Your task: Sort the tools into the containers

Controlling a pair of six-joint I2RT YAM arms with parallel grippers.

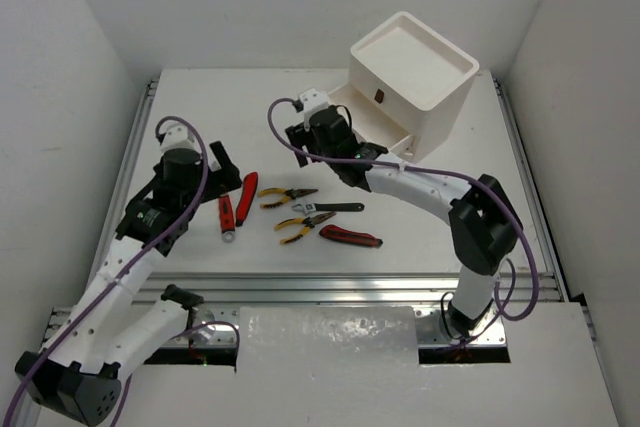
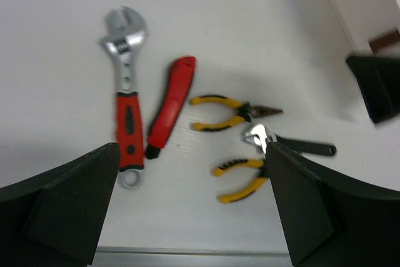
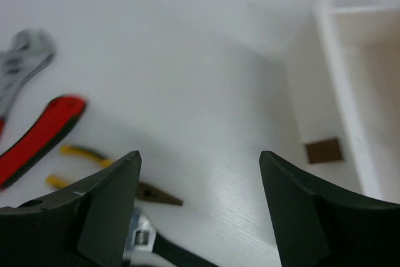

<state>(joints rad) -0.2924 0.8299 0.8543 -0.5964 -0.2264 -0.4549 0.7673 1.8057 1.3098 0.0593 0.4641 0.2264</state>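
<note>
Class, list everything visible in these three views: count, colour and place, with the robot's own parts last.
red-handled wrench: 1, red, left end of tools
black-handled wrench: 1, black, between the pliers
pliers: 2, yellow-handled, mid-table, second nearer the arms
utility knives: 2, red and black, one beside the red-handled wrench, other at right end
drawer unit: 1, white, far right of table
table: 1, white
left gripper: 1, black, open, near the tools
right gripper: 1, black, open, beside the drawer unit

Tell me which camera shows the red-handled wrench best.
Left wrist: the red-handled wrench lies whole and large, silver head to handle ring. Top external shows only its red handle, the head hidden by the left gripper. Right wrist catches only its blurred silver head at the left edge.
</note>
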